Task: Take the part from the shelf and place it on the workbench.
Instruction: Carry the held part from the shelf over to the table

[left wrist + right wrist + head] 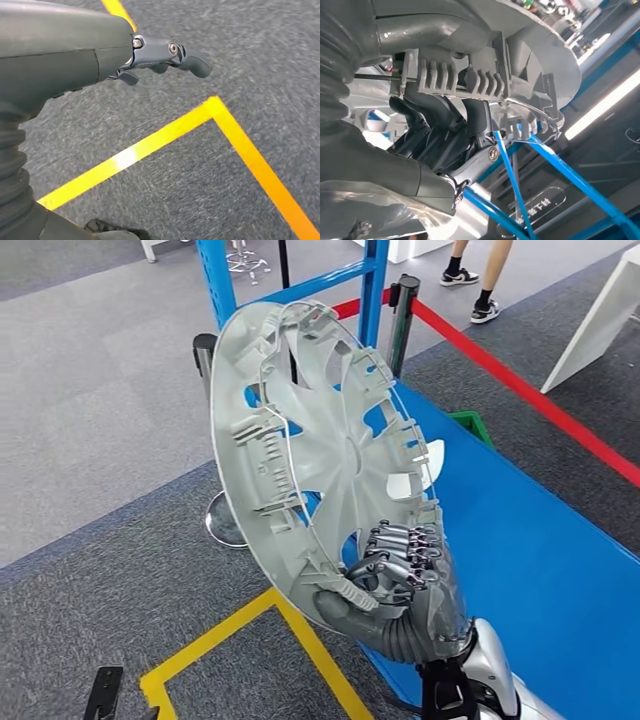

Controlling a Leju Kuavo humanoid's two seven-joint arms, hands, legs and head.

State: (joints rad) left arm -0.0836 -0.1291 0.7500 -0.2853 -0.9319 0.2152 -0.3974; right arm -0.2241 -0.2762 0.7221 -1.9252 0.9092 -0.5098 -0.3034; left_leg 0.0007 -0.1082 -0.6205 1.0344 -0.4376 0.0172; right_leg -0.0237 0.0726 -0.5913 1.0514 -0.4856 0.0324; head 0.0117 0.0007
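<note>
Part: one grey wheel cover, centre of the head frame, tilted, ribbed back side facing the camera w/ a thin wire ring round it. It's up in the air, in front of the blue surface.
Right hand: right hand at lower centre-right of the head frame, clamped on the cover's lower rim. Dark fingers hook in behind the toothed clips in the wrist view, thumb on the other side of the rim.
Left hand: left hand at upper centre of its wrist view, over carpet, nothing in it. Fingers stretched out, slightly curled at the tips, apart.
Blue surface: one long blue top running from centre to lower right of the head frame. One small green box at its far edge; what's in it, can't tell.
Frame: blue metal uprights, two counted, top centre, w/ a crossbar between.
Barrier: one red belt from a dark post, running to the right edge.
Floor: grey carpet, yellow tape corner lower left; one round post base left of the cover.
Person: two legs in dark shoes, top right.
White board: leaning, upper right.
</note>
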